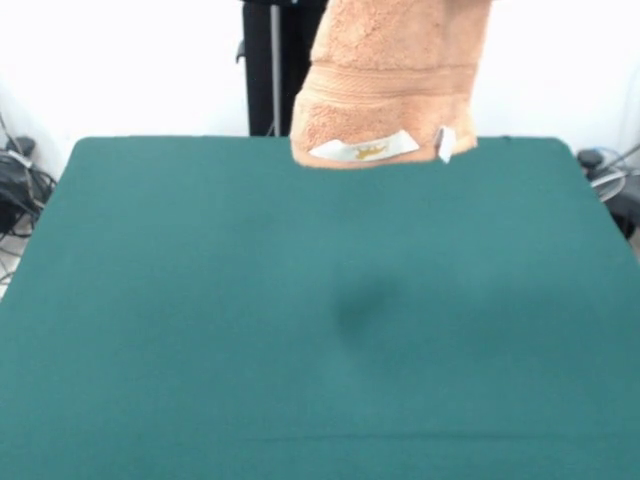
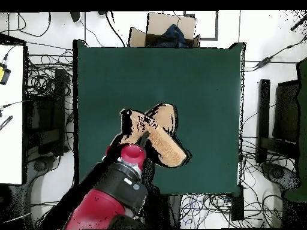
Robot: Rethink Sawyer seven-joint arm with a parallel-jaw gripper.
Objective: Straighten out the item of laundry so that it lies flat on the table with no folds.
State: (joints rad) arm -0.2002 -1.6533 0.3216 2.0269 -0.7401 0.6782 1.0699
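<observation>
Item: towel (image 1: 395,75), light orange-tan terry cloth. In the front view it hangs clear of the table (image 1: 320,330), suspended from above, its lower edge level with the table's far rim. A woven border band runs across the cloth just above that lower edge. The hanging part is bunched and narrower than a spread towel would be, with vertical folds toward the top.

Labels: two white tags on the lower edge. The larger tag (image 1: 364,149) lies slantwise and carries a small gold-coloured mark, too small to read. The smaller tag (image 1: 445,143) stands on edge to its right; no writing can be made out.

Overhead view: the towel (image 2: 160,139) shows as a crossed, lobed shape over the dark green table (image 2: 198,78), toward the side nearest the robot's base. One lobe points away from the arm, another extends to the side.

Arm: red and black Sawyer arm (image 2: 114,197) reaches in from the bottom of the overhead view, its red end cap meeting the towel.

Hidden or cut off: the towel's upper part leaves the front view at the top edge. The gripper (image 2: 144,136) is covered by cloth and arm; whether its jaws are open or closed cannot be told. A faint dark patch (image 1: 362,300) lies on the table top below the towel.

Surroundings: a cardboard box (image 2: 165,30) beyond the table's far edge, cables (image 2: 42,78) on the floor.
</observation>
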